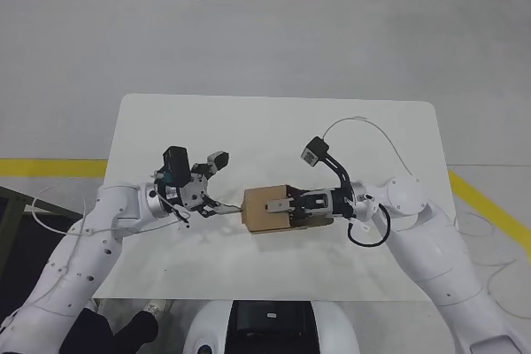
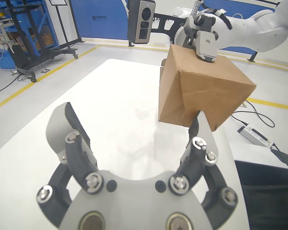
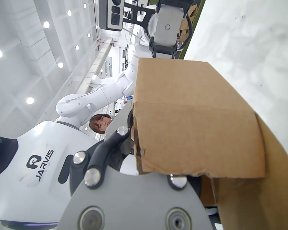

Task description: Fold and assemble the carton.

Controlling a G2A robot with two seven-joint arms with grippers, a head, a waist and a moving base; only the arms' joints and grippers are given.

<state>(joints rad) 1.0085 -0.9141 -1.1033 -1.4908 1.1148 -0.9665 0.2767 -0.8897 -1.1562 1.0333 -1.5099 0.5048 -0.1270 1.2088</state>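
The brown carton (image 1: 267, 208) is near the middle of the white table, tilted, folded into a box shape with a creased end face (image 2: 201, 89). My right gripper (image 1: 276, 207) is shut on one carton wall from the right; one finger (image 2: 206, 48) lies on the outer panel. In the right wrist view a finger (image 3: 121, 125) presses the wall of the carton (image 3: 194, 125), and the other finger is hidden behind the cardboard. My left gripper (image 1: 219, 188) stands open at the carton's left end. One of its fingertips (image 2: 198, 120) touches the carton's lower edge; the other fingertip (image 2: 70, 118) is free.
The white table (image 1: 274, 124) has bare surface behind and in front of the carton. A thin white cable (image 1: 372, 128) loops over the far right part. A small power unit (image 2: 254, 134) with a cord lies off the table's edge. Yellow floor tape (image 1: 35, 166) runs alongside.
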